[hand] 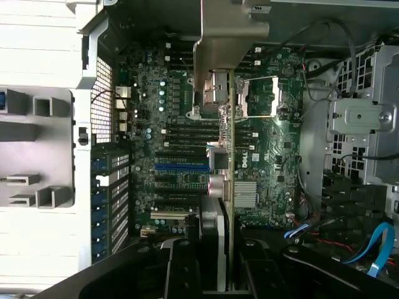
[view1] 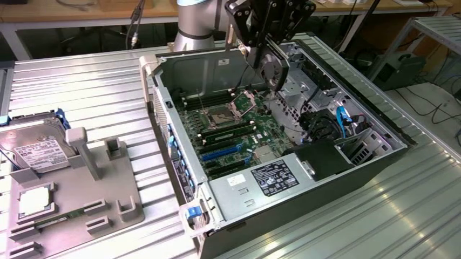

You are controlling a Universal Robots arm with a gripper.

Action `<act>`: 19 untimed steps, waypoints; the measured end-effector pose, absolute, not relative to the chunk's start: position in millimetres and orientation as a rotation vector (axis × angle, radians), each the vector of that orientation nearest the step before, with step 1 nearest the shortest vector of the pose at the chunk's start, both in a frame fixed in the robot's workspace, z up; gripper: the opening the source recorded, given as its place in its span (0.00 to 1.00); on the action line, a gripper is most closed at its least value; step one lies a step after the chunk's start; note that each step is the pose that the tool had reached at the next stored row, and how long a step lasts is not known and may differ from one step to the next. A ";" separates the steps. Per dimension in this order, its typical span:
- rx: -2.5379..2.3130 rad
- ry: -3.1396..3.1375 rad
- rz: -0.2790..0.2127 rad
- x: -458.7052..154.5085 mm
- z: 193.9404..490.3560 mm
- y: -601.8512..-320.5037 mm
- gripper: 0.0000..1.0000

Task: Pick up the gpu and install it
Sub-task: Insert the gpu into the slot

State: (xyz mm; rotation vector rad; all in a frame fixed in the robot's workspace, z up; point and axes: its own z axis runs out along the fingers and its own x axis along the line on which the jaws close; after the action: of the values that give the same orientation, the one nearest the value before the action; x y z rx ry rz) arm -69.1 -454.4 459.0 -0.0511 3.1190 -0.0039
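Observation:
My gripper (view1: 268, 46) hangs over the far half of the open computer case (view1: 173, 81), shut on the gpu (view1: 275, 69). The gpu is held on edge, its black round cooler face turned toward the exterior view's right, clear above the green motherboard (view1: 230, 132). In the wrist view the gpu (hand: 229, 143) shows edge-on as a thin green strip running out from my gripper (hand: 224, 268). Its silver end bracket (hand: 230, 31) is at the far end. Below it lie the motherboard (hand: 168, 124) and a blue expansion slot (hand: 181, 167).
A grey parts fixture (view1: 94, 189) sits beside the case at the exterior view's left, with a silver hard drive (view1: 36, 154) on it. Blue cables (view1: 342, 118) and drive cages (view1: 360, 145) crowd the case's right side. The arm's base (view1: 198, 21) stands behind the case.

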 end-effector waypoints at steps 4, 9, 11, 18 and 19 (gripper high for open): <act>-0.072 3.119 -0.004 -69.1 459.0 -454.3 0.28; -0.242 3.110 -0.002 -69.1 459.0 -454.4 0.28; -0.305 3.104 -0.001 -69.1 459.0 -454.4 0.28; -0.561 3.069 0.002 -69.1 459.0 -454.4 0.28; -0.581 3.065 0.002 -69.1 459.0 -454.4 0.28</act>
State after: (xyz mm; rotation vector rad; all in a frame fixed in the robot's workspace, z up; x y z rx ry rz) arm -69.1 -454.4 459.0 -0.5809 3.0648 0.0020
